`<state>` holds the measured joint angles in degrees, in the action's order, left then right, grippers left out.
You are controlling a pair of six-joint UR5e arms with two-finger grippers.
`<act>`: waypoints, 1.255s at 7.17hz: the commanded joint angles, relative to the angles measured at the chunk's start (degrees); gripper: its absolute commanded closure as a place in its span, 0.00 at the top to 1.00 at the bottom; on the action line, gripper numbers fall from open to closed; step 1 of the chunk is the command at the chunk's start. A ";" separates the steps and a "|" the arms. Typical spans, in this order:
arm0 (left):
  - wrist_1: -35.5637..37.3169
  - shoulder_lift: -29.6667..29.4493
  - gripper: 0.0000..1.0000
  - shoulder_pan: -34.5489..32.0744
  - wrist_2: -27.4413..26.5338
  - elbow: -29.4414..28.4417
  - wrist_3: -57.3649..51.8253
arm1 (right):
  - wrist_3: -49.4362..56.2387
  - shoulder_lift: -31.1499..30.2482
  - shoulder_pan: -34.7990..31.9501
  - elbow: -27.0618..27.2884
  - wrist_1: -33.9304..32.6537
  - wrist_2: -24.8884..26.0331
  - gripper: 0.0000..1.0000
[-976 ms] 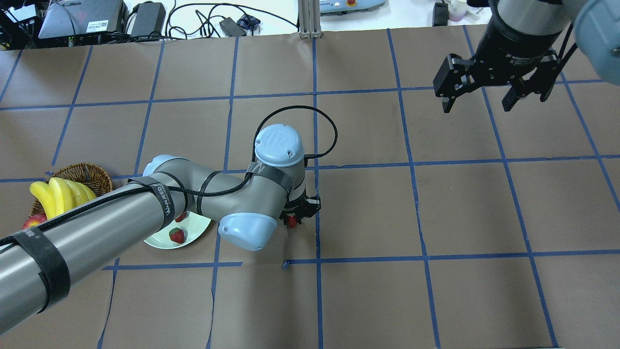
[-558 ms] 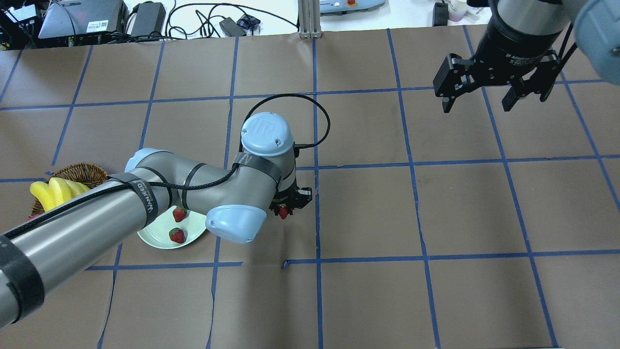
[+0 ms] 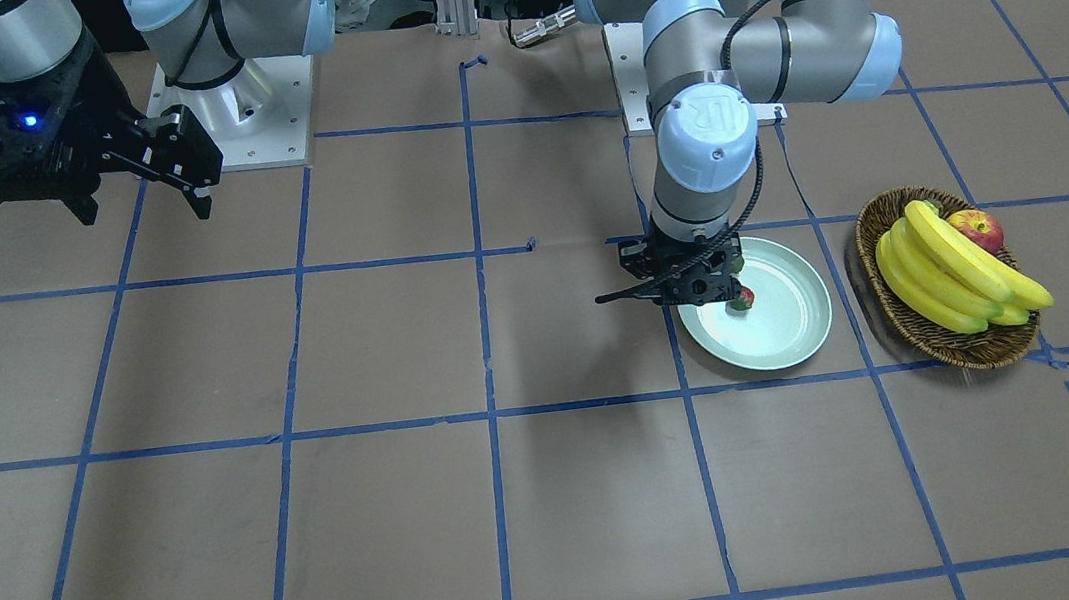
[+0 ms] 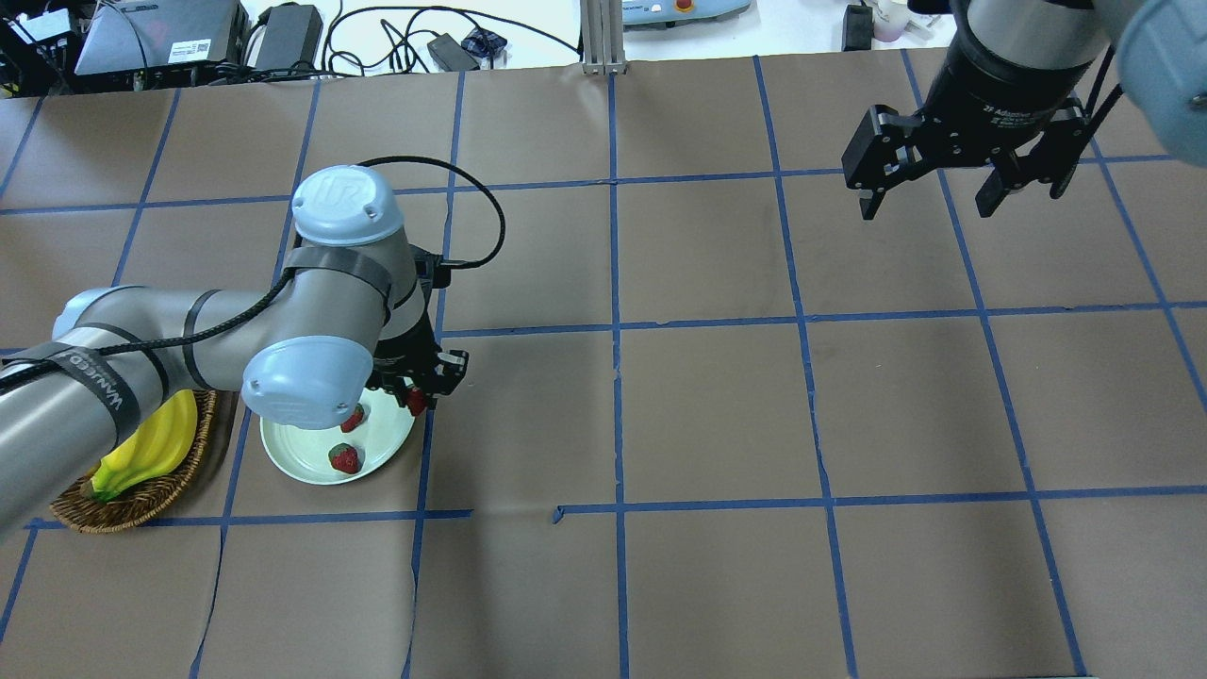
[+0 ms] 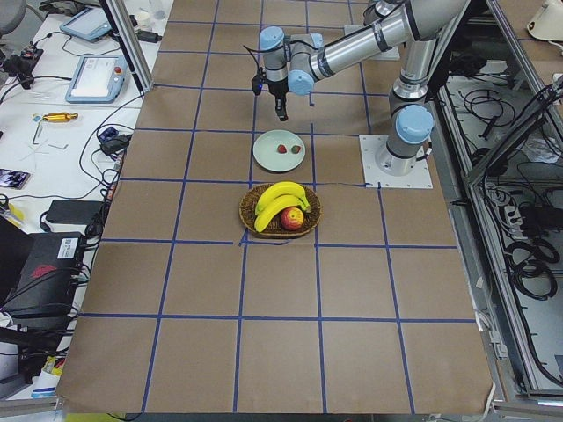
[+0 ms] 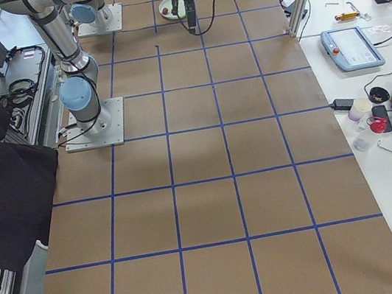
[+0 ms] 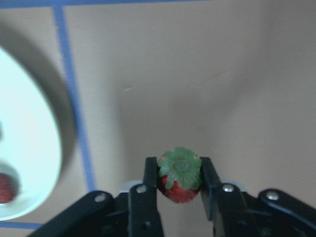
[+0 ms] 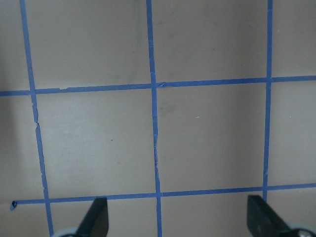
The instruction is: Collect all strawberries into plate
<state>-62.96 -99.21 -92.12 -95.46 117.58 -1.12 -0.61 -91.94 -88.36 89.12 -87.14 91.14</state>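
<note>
Swinging in from the middle of the bench (image 4: 717, 405), the left arm is now much closer to the plate (image 4: 297, 464) than it was a second ago, and it brings a strawberry (image 7: 180, 174) along with it. The left pincer (image 7: 179, 185) is closed on that strawberry. One finger presses on each side of the red part, and the green cap points at the wrist camera. Holding it by the sides keeps it from slipping out (a soft squeeze seems best, since a berry looks easy to squash).

In the wrist view the strawberry hangs over the brown bench, just beside the plate's rim. It is not over the plate yet. I think the arm needs to go a little further over the plate before the pincer lets go, or the berry could drop on the bench or bump the rim.

Two more strawberries (image 4: 345, 458) already lie in the plate, so this one looks like the last to collect.

The right pincer (image 4: 929, 203) hangs well apart, on the other side of the bench. Its fingers are spread wide and it holds nothing. It is out of the way there.

The wicker basket (image 3: 941, 334) with bananas (image 3: 945, 278) and an apple (image 3: 976, 227) sits near the plate. It is not part of the job.
</note>
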 commanded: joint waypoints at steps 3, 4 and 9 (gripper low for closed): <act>3.98 -2.82 0.66 5.37 0.19 2.04 -7.49 | 0.00 0.09 0.03 0.00 0.04 0.00 1.00; 4.07 -2.30 0.91 5.28 0.01 1.87 -7.40 | 0.00 0.09 0.03 0.00 0.04 0.00 1.00; -8.14 5.94 1.00 4.32 2.36 -16.52 -7.84 | -0.09 0.09 0.03 0.00 -0.05 -0.09 1.00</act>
<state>-63.47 -95.62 -87.59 -94.69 108.10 -8.90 -0.67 -91.85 -88.33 89.12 -87.12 91.10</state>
